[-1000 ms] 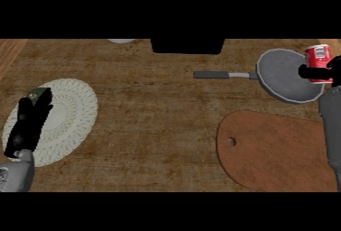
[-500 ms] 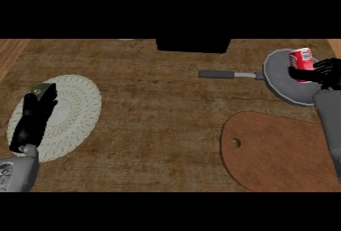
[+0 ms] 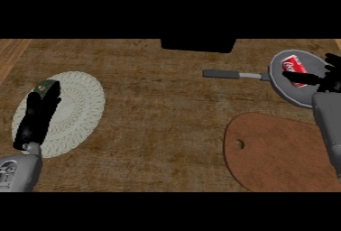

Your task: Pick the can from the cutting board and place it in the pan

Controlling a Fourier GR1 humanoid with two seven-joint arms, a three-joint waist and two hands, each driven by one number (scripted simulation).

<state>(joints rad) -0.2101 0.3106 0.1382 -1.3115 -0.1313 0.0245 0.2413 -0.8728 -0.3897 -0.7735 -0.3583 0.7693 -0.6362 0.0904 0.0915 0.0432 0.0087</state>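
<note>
Nearest the robot, at about 5 o'clock on the counter (image 3: 160, 135), lies the brown cutting board (image 3: 279, 153). Its top is bare apart from the small hole near its left edge, so the can is off it and the pick-up half of the task is done.

At 8 o'clock the left hand (image 3: 36, 119) rests over the pale round mat (image 3: 80, 108), fingers straight and pointing away from the robot, holding nothing; a small dark green thing (image 3: 47, 85) sits at its fingertips, too small to name.

Farther out, at about 2 o'clock, the grey pan (image 3: 283, 85) sits with its handle (image 3: 230, 74) pointing toward 9 o'clock. The red can (image 3: 296, 70) lies within the pan's rim, tilted on its side. The right hand (image 3: 320, 76) is over the pan's right side, its dark thumb reaching across the can, the other fingers open and clear to the right of it.

Those fingers seem to have let go of the can, though thumb and can overlap; it seems 1 step is left at most: withdraw the hand.

The pan's right rim is hidden behind the right hand, part of the hand is cut off by the view's edge, and the right forearm (image 3: 329, 126) hides the board's right margin. At 12 o'clock a black block (image 3: 198, 45) is cut by the top edge.
</note>
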